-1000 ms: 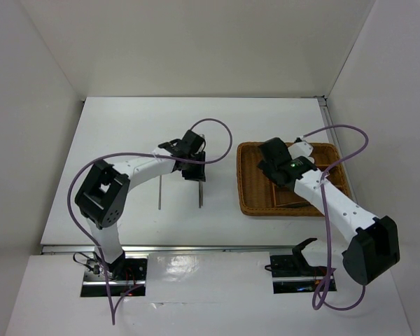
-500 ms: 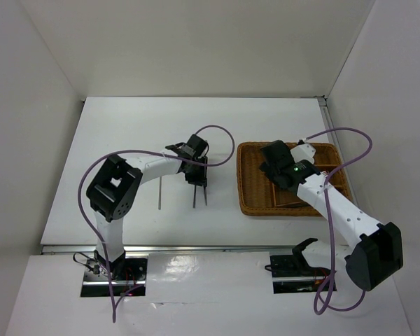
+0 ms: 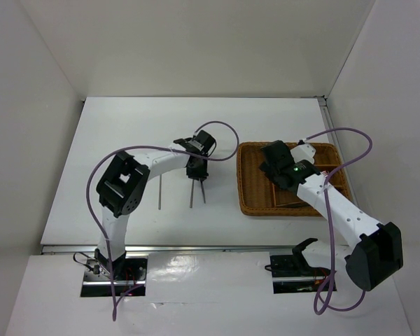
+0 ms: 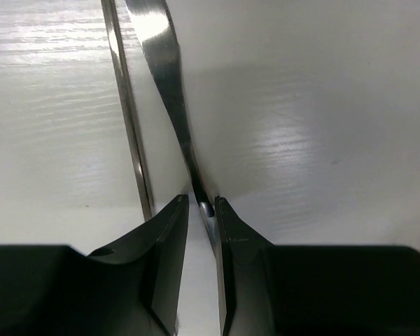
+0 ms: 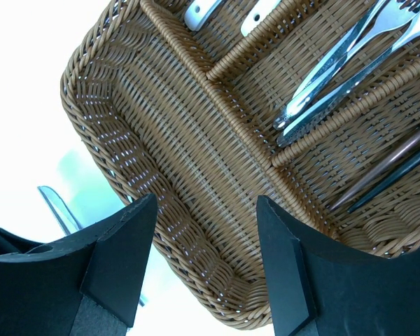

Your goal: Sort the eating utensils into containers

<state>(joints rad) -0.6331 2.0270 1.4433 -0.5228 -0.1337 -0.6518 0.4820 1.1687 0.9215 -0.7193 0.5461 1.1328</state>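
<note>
My left gripper (image 3: 197,173) is down on the white table. Its jaws are narrowed around the handle of a silver knife (image 4: 169,84); the handle lies against the right finger and a thin gap shows on the left. A second slim silver utensil (image 4: 129,112) lies just left of the knife. A third utensil (image 3: 159,190) lies further left. My right gripper (image 5: 206,199) hovers wide open and empty over the big bare compartment of the wicker tray (image 5: 112,147). Silver utensils (image 5: 336,66), chopsticks (image 5: 385,168) and white soup spoons (image 5: 203,10) lie in other compartments.
The wicker tray (image 3: 239,178) sits on the right half of the table, close to the right wall. White walls enclose the table on three sides. Purple cables loop above both arms.
The left arm's wrist has turned and shifted slightly right, and its jaws have narrowed around the knife handle. The two utensils under it moved a little. The right arm has barely moved.
</note>
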